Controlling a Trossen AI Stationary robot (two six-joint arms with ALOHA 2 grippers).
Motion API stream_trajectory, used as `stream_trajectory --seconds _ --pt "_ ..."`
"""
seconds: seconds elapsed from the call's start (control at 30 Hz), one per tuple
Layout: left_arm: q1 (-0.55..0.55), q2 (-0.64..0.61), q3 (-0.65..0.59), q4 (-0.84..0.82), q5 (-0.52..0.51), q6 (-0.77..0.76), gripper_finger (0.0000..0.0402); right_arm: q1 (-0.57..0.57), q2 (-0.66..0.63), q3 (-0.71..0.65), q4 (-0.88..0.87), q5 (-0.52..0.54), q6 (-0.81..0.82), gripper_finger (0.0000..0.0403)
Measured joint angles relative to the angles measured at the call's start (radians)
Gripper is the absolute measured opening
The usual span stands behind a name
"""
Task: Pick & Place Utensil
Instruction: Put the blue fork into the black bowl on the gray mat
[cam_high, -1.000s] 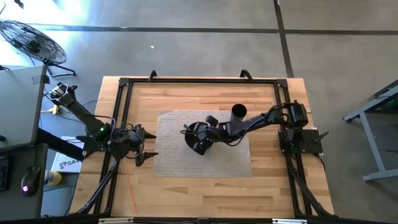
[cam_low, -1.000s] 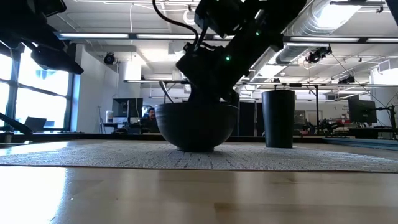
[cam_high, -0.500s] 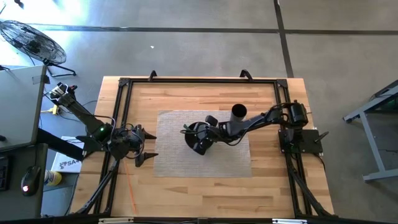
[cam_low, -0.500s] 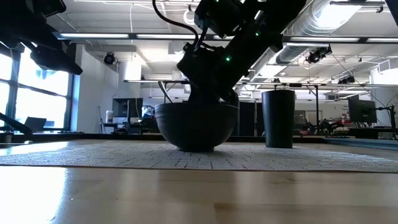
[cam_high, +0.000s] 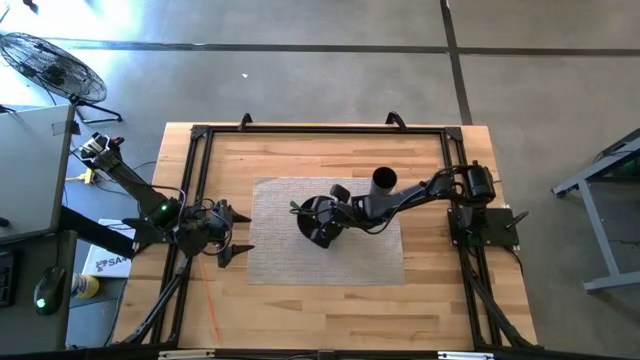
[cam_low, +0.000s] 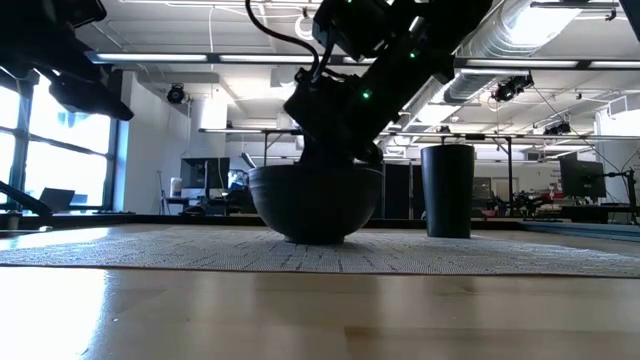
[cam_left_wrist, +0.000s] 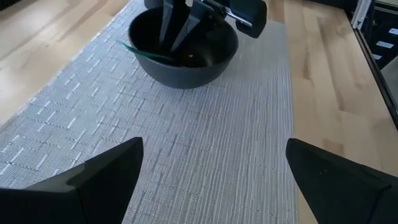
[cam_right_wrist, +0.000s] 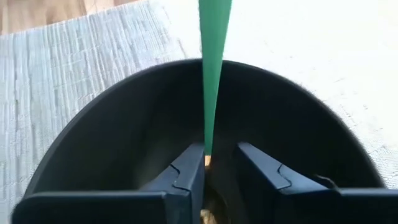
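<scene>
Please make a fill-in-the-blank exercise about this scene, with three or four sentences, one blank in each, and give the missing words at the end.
1. The right hand reaches down into the black ____.
2. The utensil between the right hand's fingers is ____ in colour.
3. The bowl and the tall dark cup both stand on the grey woven ____.
4. The left hand waits at the mat's edge with its fingers ____.

Missing words: bowl; green; mat; open
</scene>
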Motion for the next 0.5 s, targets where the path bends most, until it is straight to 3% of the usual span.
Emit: stream_trajectory --seconds 0.3,0.5 --pt "0.0 -0.002 0.0 -0.026 -0.039 -0.075 0.0389 0.026 -0.083 0.0 0.003 0.09 -0.023 0.0105" --pt "0.001 -0.001 0.0 -0.276 -0.088 -0.407 0.0389 0.094 -0.182 0.0 -0.004 0.14 -0.027 0.0106"
